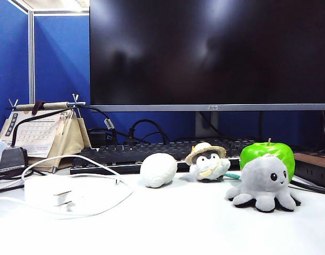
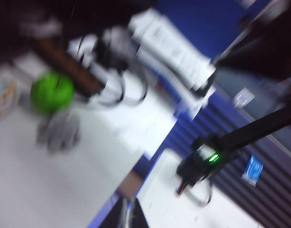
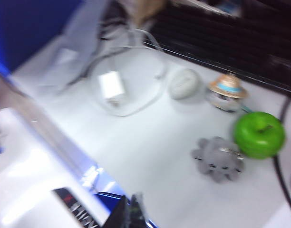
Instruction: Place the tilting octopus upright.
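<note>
- The light grey plush octopus (image 1: 264,183) sits upright on the white table (image 1: 168,223), right of the middle in the exterior view. Its round head is on top, with two black eyes and a small smile facing forward, and its stubby tentacles are spread on the tabletop with black showing underneath.
- A shiny green apple (image 1: 268,154) stands just behind the octopus, seemingly touching it.
- The right gripper (image 3: 129,211) shows only as dark fingertips at the edge of the right wrist view, closed together on nothing. It is raised well off the table and far from the octopus (image 3: 218,158).
- The left gripper (image 2: 131,216) is a dark blurred tip at the edge of the left wrist view, high and away from the octopus (image 2: 58,133). Its jaws are closed on nothing.
- A small penguin plush in a straw hat (image 1: 207,161) and a white egg-shaped lump (image 1: 158,169) sit to the octopus's left, in front of a black keyboard (image 1: 152,151).
- The monitor's bezel (image 1: 212,107) carries tiny lettering, too small to read.
</note>
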You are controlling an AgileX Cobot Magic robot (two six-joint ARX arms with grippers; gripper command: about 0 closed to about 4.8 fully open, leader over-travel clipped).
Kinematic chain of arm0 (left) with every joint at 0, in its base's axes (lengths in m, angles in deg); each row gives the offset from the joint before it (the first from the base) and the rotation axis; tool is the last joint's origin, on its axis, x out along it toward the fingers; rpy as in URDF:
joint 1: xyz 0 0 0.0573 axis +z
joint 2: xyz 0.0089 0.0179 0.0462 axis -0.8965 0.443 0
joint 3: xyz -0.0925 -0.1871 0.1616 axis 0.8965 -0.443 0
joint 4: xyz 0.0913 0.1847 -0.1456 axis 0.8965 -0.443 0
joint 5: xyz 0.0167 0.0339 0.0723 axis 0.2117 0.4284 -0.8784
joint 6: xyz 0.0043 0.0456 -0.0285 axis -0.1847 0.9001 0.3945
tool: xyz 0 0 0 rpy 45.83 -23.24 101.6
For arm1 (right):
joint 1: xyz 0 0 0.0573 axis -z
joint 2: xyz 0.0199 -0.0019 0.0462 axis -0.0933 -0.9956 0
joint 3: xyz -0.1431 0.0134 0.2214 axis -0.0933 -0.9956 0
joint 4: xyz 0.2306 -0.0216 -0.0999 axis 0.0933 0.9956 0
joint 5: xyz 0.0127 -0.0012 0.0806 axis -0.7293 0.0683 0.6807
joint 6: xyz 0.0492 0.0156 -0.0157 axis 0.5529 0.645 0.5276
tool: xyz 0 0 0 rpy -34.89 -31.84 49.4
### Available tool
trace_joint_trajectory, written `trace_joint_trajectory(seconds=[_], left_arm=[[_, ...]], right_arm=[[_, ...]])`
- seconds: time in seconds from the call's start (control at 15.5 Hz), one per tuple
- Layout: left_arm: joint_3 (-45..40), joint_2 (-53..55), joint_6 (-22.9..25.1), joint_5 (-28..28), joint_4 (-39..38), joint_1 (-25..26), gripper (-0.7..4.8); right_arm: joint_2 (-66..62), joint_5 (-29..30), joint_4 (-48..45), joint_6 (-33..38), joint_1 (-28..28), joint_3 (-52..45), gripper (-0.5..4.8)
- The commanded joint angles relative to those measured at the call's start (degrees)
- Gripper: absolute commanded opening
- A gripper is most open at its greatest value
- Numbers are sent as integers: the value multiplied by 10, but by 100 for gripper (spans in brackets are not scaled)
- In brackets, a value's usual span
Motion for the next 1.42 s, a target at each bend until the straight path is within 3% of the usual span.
trace_joint_trajectory(seconds=[0.06,0.19,0.32,0.45,0.58,0.71,0.78,1.1,1.29,1.42], left_arm=[[24,-55,1,2,10,0,24],[27,-134,4,-1,12,1,24],[27,-180,22,-3,12,1,24],[27,-210,73,-35,7,1,25],[23,-217,158,-108,0,1,25],[1,-217,206,-171,0,1,25],[-29,-217,213,-209,0,1,25],[-137,-217,212,-213,61,1,25],[-174,-217,212,-241,64,1,25],[-196,-217,205,-243,64,1,25]], right_arm=[[31,20,-5,16,-41,2,-5],[66,20,0,15,-81,2,-5],[95,-9,12,-1,-84,2,-5],[130,-92,12,-30,-83,-1,-5],[182,-196,-33,-66,-83,-29,-5],[222,-223,-106,-82,-83,-76,-5],[257,-229,-182,-82,-83,-133,-5],[333,-246,-399,-81,-83,-334,-5],[336,-303,-414,-81,-83,-391,-5],[336,-303,-410,-78,-83,-425,-5]])
